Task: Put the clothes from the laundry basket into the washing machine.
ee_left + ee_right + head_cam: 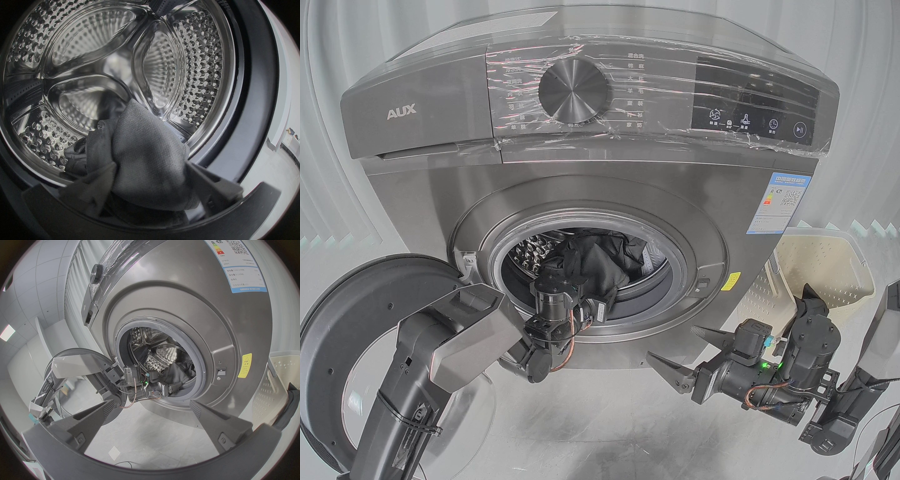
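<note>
Pale grey floor [600,425] below me. Nearest, my right gripper [670,342] hangs before the washing machine [600,181], fingers spread, holding nothing. Farther in, my left gripper [151,168] sits at the drum [93,40] mouth, fingers apart, the dark garment [597,259] bunched between them. The laundry basket [831,269] stands beside the machine.

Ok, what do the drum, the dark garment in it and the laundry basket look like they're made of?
Drum: likely stainless steel, polished; it mirrors light and is punched with holes.
Dark garment: woven or knit fabric, matte grey-black; fine weave texture and soft folds show.
Laundry basket: probably plastic, cream, matte; moulded perforated walls.
</note>
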Robot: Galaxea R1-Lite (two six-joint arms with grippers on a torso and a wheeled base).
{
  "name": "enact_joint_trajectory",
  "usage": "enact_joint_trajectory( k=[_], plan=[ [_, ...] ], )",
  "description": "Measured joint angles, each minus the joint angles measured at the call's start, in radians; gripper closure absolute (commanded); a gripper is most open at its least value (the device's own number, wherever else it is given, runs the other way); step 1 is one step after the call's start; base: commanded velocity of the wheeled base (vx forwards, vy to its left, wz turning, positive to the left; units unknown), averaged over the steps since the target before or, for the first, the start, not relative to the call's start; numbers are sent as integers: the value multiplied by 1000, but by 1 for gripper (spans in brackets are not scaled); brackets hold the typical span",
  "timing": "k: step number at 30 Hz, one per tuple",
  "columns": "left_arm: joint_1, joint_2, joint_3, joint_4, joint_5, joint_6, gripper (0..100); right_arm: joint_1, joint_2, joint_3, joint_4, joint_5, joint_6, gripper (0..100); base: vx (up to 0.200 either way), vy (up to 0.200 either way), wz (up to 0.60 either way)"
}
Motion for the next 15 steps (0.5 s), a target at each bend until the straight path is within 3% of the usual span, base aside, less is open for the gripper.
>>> enact_joint_trajectory(
  k=[5, 15],
  plan=[
    [2, 6, -70, -3, 11, -5, 100, 0, 0, 0, 0, 0, 0, 0, 0, 0, 0],
    [15, 42, -303, 5, 79, -11, 100, 0, 0, 0, 0, 0, 0, 0, 0, 0, 0]
  ],
)
